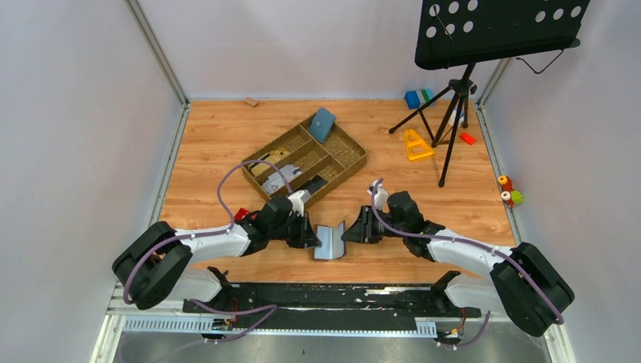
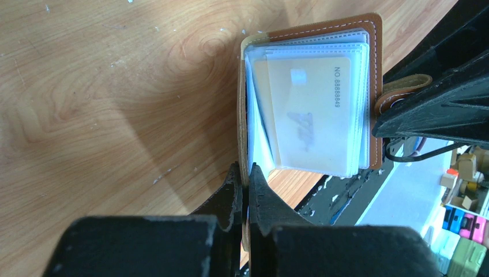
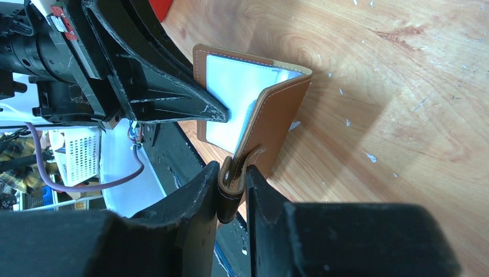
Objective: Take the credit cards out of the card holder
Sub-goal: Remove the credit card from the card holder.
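Top external view: a small brown leather-look folding card holder [image 1: 329, 242] is standing open in a V at the near middle of the wood-grain surface [image 1: 212, 136], between both arms. The left end effector [image 1: 311, 236] is pinching the edge of one cover, fingers pressed together on it. The right end effector [image 1: 349, 233] is clamping the small closing tab [image 3: 232, 190] on the other cover. Shiny clear sleeves [image 2: 259, 144] are fanning out inside, and a pale yellowish card [image 2: 308, 109] with a printed number is sitting in the front sleeve. In the left wrist view the right end effector is hiding only part of the tab.

A tan woven compartment tray [image 1: 355, 155] is lying further back, well apart, with a blue-teal pouch [image 1: 322, 124] leaning at its far end. A purple cable [image 1: 227, 181] is looping over the tray's near side. A small red object [image 1: 242, 214] is lying just beside the left arm.

At far right a black perforated music stand [image 1: 499, 30] is standing on a tripod. A yellow triangular toy [image 1: 416, 144], a blue block [image 1: 414, 98] and a small red piece [image 1: 467, 138] are lying near its legs. Small colourful toys [image 1: 510, 190] are sitting past the right edge. Pale plain walls are enclosing three sides.
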`<state>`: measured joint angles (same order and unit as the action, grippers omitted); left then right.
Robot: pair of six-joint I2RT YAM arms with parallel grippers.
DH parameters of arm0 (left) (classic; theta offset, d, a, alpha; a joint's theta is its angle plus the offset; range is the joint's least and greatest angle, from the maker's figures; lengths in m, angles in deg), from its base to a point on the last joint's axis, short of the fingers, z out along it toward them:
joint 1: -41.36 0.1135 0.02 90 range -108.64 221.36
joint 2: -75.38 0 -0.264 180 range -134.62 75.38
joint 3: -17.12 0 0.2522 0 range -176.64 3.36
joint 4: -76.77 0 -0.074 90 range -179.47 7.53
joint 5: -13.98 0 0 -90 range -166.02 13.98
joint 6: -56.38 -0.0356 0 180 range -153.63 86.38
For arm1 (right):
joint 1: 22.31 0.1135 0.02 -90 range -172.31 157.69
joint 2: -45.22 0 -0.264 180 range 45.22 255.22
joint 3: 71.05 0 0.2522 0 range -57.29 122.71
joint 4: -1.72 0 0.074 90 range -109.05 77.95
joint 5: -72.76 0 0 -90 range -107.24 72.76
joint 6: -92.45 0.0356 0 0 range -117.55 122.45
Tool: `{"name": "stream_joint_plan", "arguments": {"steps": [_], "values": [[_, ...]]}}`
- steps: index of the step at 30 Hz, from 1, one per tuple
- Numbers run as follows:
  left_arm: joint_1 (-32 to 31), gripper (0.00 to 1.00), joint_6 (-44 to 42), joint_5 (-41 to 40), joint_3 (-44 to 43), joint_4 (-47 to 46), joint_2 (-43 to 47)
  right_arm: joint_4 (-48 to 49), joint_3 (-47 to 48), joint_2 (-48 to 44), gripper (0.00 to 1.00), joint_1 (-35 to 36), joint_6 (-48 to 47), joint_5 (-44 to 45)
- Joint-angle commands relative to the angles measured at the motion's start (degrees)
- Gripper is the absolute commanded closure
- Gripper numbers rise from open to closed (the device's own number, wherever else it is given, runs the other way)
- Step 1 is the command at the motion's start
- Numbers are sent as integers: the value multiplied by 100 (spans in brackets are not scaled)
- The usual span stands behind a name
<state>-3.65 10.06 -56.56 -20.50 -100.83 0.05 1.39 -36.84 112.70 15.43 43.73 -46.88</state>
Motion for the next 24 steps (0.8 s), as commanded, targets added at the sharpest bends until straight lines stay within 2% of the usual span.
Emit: {"name": "stream_joint_plan", "arguments": {"steps": [1,14,24], "values": [[-51,100,9,-55,-189,-50,209,214,39,102,77,21,-21,-54],[-131,100,100,-172,-137,-202,163,162,49,159,87,16,-105,-75],[-290,100,281,-348,-143,-464,76,226,110,331,82,18,-170,-105]]}}
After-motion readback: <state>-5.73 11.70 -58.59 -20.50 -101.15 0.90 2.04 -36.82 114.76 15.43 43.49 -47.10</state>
